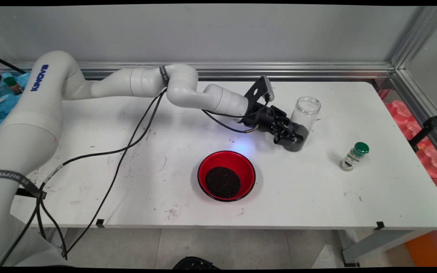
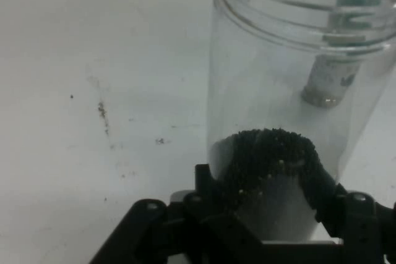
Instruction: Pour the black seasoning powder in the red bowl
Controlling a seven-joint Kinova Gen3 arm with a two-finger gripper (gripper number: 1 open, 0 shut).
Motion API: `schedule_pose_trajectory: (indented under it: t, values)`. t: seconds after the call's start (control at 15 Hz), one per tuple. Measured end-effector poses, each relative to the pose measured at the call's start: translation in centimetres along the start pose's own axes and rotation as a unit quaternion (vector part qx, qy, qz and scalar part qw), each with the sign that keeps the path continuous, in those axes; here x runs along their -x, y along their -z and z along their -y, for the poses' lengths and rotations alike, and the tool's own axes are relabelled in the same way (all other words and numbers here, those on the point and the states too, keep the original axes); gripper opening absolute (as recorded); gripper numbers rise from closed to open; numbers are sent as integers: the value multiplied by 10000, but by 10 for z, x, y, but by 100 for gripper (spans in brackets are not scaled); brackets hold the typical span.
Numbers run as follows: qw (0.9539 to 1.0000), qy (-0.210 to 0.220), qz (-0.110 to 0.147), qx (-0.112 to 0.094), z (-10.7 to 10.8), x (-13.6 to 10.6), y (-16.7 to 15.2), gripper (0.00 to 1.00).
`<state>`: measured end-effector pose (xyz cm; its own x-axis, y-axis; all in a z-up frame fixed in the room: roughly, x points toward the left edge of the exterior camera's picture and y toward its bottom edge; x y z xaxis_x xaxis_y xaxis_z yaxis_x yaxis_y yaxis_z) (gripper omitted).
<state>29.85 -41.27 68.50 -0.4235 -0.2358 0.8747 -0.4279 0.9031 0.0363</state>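
Main view shows the clear jar standing upright toward the back right of the white surface, lidless, with a dark layer of small black grains in its bottom. The black hand reaches in from the left and is clenched around the jar's lower part, its fingers pressed on either side of the glass at the level of the grains. In front of the jar and to its left sits a red bowl holding a mound of the same black grains, well apart from the jar. To the right, near the surface's right edge, a small spice bottle with a green cap stands alone. Black cables hang from the arm and trail across the surface's left half. Hand view adds what the other cannot: the jar fills the right half of the frame, its threaded rim open, the grains heaped against the glass between the two fingers, and the spice bottle shows faintly, blurred, through the far wall of the glass. Small dark specks dot the bare surface beside the jar.
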Motion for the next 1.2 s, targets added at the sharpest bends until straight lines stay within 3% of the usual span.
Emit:
schedule_pose_trajectory:
  t: [0.73, 1.2]
  values:
    - [10000, -66, -39, 48, -2, -5, 6, 0]
    - [9997, -191, -158, 84, -3, -18, 26, 0]
